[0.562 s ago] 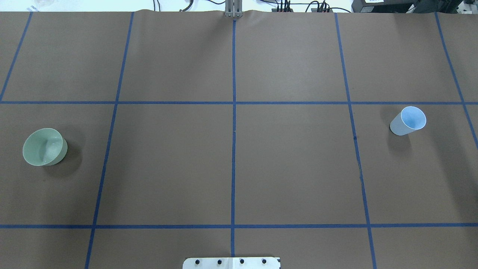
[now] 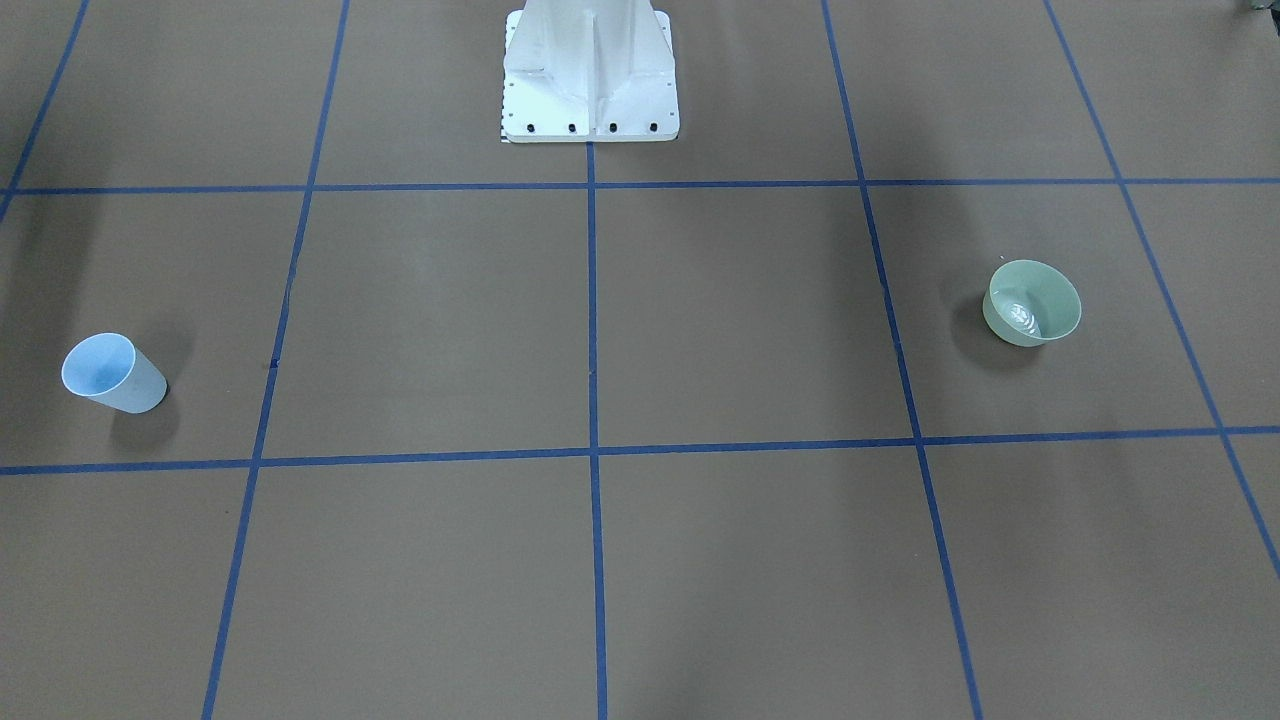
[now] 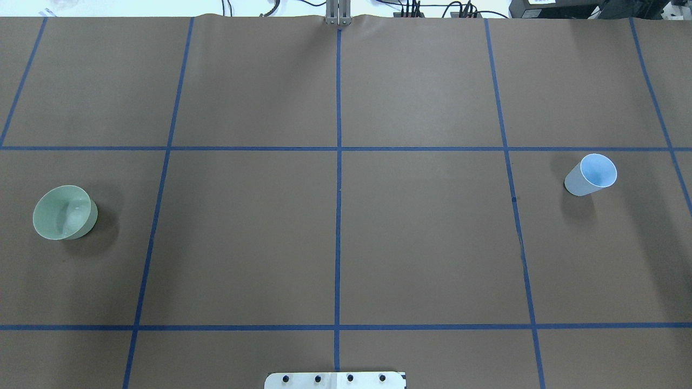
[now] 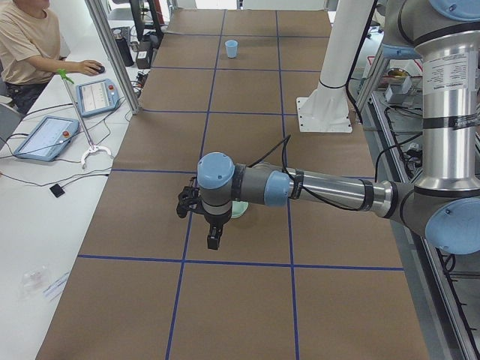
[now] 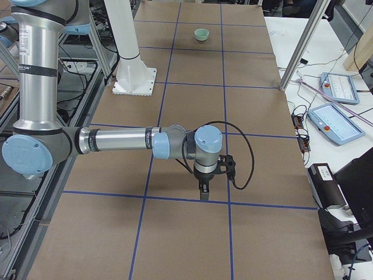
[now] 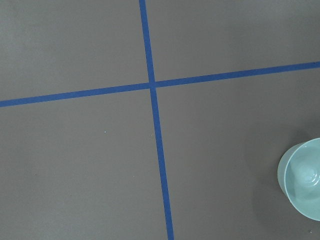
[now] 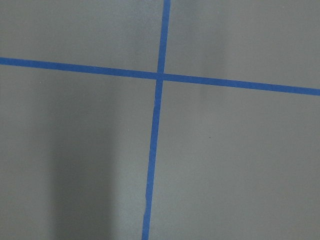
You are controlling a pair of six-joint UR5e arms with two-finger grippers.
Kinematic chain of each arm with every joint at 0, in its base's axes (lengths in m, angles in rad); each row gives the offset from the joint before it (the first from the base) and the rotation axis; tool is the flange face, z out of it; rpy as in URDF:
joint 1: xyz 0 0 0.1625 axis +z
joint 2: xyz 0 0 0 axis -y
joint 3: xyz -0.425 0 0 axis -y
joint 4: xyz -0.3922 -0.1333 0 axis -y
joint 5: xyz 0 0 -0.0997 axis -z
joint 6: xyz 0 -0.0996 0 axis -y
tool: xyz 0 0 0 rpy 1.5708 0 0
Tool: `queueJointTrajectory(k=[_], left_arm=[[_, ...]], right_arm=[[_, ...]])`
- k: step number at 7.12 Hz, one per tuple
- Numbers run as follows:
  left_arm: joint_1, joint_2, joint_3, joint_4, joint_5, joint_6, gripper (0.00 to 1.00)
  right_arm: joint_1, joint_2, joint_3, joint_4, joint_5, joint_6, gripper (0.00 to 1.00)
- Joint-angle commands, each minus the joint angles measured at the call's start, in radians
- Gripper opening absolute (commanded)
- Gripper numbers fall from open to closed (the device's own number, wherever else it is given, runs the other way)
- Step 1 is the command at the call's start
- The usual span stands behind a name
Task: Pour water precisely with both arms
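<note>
**Grippers clear of both vessels, water sitting in the bowl**

Left gripper [image 4: 214,240] hangs fingers-down over the brown table cover [image 3: 421,237], near the green bowl [image 3: 65,212]. It shows only in the side view, so I cannot tell whether its fingers are apart or together. The same goes for the right gripper [image 5: 204,191], which hangs over a crossing of blue tape [image 7: 159,76] and is well apart from the light blue cup [image 3: 590,174]. Neither holds anything that I can see.

The water [image 2: 1020,318] lies in the bottom of the bowl, on the robot's left side of the table, and shows as pale ripples and glints. The cup stands upright on the far right. I can make out no liquid inside it.

Both vessels look thin-walled and light, probably plastic or paper, so a hard squeeze could buckle them. The smooth walls may also slip in the fingers.

- **Bowl:** it is wide and low, so the left arm [image 4: 322,191] would likely do best pinching the rim with one finger inside and one outside. The bowl should be kept level, as the shallow water will slosh at any tilt.
- **Cup:** it tapers downward, so the right arm [image 5: 116,141] should grip it across the upper wall, where the taper keeps it from sliding through.
</note>
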Motion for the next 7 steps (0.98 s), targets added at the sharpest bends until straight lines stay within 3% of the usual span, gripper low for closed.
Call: queueJointTrajectory(k=[1, 3, 5, 7], left_arm=[[0.0, 0.001, -0.008, 0.0, -0.001, -0.005, 1.0], [0.0, -0.019, -0.023, -0.039, -0.003, -0.008, 1.0], [0.0, -0.024, -0.017, -0.215, -0.001, -0.008, 1.0], [0.005, -0.061, 0.007, -0.336, -0.001, -0.009, 1.0]], right_arm=[[-0.037, 0.027, 0.006, 0.004, -0.004, 0.001, 1.0], [-0.065, 0.045, -0.005, 0.092, -0.011, 0.004, 1.0], [-0.065, 0.05, -0.028, 0.233, -0.004, 0.007, 1.0], [-0.063, 0.047, -0.031, 0.246, 0.053, 0.005, 1.0]])
